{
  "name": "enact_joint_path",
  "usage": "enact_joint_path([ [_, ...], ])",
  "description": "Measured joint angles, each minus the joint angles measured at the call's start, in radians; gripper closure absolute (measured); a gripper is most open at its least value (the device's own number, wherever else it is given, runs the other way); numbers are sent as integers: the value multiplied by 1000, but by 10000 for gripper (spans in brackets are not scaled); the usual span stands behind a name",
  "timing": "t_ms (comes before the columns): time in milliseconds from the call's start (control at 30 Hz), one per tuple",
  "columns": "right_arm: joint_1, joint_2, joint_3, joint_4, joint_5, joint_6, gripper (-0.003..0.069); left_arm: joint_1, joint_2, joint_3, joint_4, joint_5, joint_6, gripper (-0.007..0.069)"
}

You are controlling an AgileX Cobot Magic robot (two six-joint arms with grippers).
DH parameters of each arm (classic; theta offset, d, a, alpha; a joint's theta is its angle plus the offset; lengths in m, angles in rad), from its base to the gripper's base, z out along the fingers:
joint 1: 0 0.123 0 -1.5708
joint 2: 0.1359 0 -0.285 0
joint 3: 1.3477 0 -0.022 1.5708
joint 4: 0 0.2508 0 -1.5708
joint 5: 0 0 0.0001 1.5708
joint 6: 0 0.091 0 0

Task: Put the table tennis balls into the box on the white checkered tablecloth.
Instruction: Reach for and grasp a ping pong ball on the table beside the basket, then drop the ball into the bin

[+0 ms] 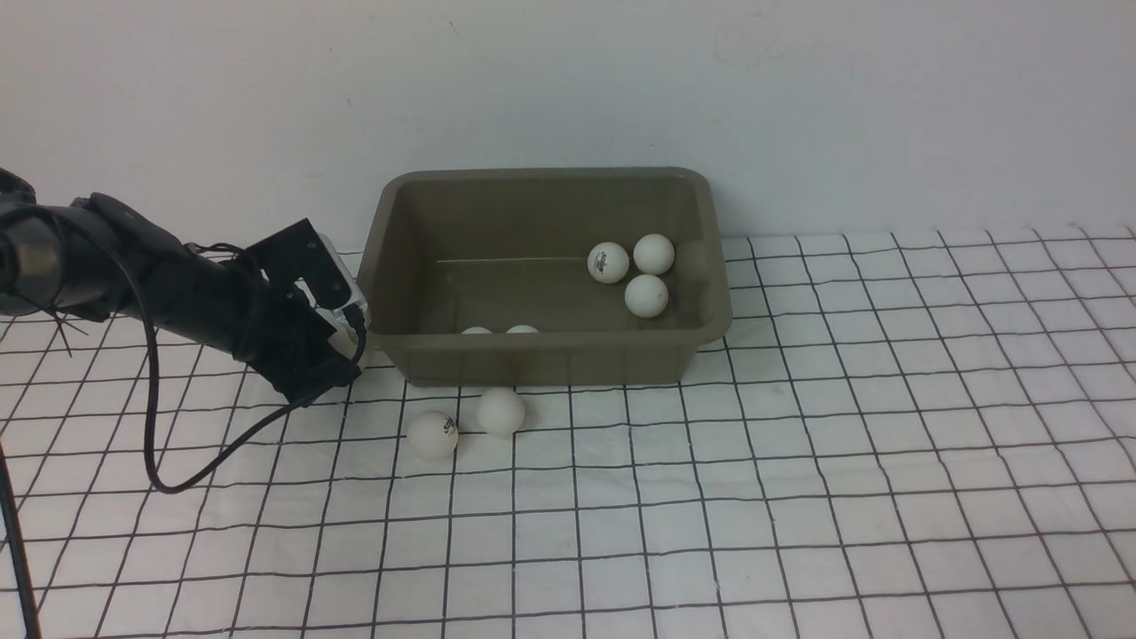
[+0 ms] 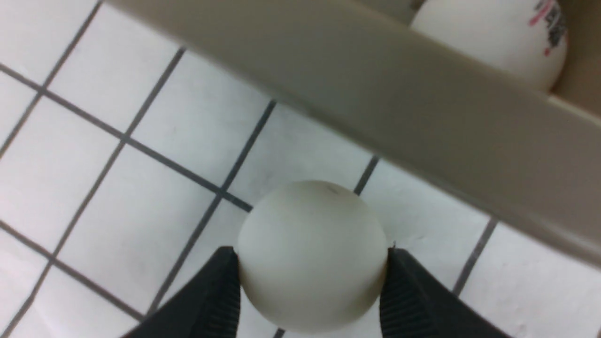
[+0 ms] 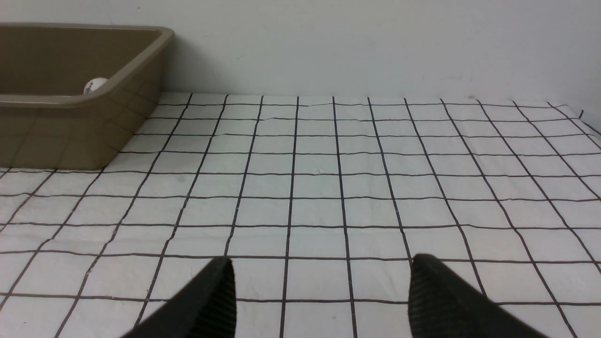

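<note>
Table tennis ball [image 2: 312, 234] is pinched in my left gripper [image 2: 311, 263], low-centre in the left wrist view, just beside the box [image 2: 399, 103] wall, probably for a short hop in.

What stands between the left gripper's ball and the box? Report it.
Only the wall of the box: the ball, clamped in the left gripper, sits low outside it and likely must clear the rim.

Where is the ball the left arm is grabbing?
In the left wrist view, the ball sits between the left arm's jaws, on the checkered cloth just outside the box's left front corner.
</note>
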Motion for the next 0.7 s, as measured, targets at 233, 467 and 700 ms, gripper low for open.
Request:
enact_joint_path([
  [233, 0, 0, 0, 0, 0, 0, 207, 0, -18, 0, 24, -9, -8, 284],
  [467, 0, 0, 0, 0, 0, 0, 207, 3, -149, 0, 88, -13, -94, 284],
  [700, 0, 0, 0, 0, 0, 0, 207, -10, -252, 0, -100, 109, -5, 284],
])
